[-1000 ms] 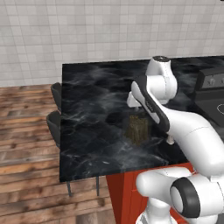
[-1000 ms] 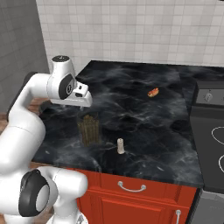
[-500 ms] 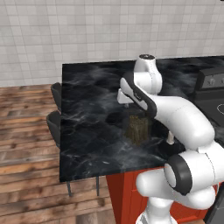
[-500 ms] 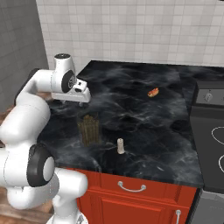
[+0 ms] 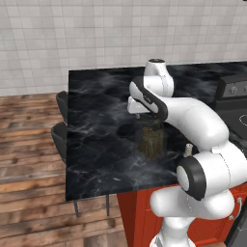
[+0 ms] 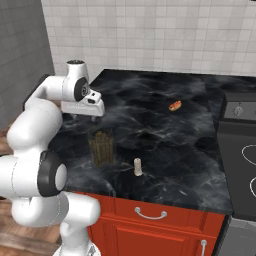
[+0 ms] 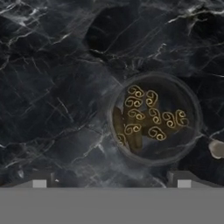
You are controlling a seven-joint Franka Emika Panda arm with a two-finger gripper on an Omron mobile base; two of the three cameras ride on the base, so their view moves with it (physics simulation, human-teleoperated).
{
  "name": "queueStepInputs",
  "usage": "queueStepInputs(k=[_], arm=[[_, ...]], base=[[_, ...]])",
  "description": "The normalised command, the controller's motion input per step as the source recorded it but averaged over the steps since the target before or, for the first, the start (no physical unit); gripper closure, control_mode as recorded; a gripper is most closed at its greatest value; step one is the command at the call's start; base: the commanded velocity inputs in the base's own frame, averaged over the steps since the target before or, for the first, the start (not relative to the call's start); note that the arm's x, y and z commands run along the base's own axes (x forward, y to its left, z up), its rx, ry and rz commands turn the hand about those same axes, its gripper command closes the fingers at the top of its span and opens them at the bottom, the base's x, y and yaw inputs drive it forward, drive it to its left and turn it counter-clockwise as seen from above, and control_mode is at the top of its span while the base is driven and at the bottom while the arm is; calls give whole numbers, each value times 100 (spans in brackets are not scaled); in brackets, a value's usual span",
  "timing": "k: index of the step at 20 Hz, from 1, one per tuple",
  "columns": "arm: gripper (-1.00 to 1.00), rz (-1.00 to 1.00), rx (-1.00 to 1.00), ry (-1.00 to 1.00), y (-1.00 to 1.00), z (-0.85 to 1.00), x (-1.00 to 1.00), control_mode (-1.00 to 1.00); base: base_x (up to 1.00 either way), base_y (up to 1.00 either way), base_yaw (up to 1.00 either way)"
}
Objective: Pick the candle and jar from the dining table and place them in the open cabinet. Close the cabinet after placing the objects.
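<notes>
The jar (image 5: 150, 140), clear glass with dark olive-brown contents, stands upright near the front edge of the black marble dining table (image 5: 96, 120). From above in the hand view, the jar (image 7: 153, 118) shows curled golden pieces inside. The candle (image 5: 188, 149), a small pale stub, stands just right of the jar near the table's edge; it is also seen as the candle (image 6: 137, 167) and the candle (image 7: 216, 148). My gripper (image 5: 144, 116) hangs open just above and behind the jar (image 6: 102, 148), pointing down. Its fingertips (image 7: 41, 180) stand wide apart, with nothing between them.
A tiny orange item (image 6: 175, 105) lies farther back on the table (image 6: 165, 135). A dark stove (image 6: 240, 145) adjoins the table on the right. Two dark chairs (image 5: 60, 120) stand at the left side over wooden floor. Red base cabinets (image 6: 150, 225) sit below the front edge.
The arm has swung its elbow round, and the hand has shifted slightly left over the jar. The jaws stay open. Jar and candle have not moved.
</notes>
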Motion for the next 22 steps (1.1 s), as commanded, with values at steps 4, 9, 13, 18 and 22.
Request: queueStepInputs(k=[4, 9, 13, 18, 22], arm=[[-100, 0, 0, 1, 0, -21, 1, -100], [-100, 0, 0, 0, 0, -15, 6, -100], [-100, 0, 0, 0, 0, -3, 19, -100], [-100, 0, 0, 4, 0, 0, 35, -100], [-100, 0, 0, 6, 0, -10, 36, -100]], base=[[0, 0, 0], [0, 0, 0], [0, 0, 0], [0, 0, 0], [0, 0, 0]])
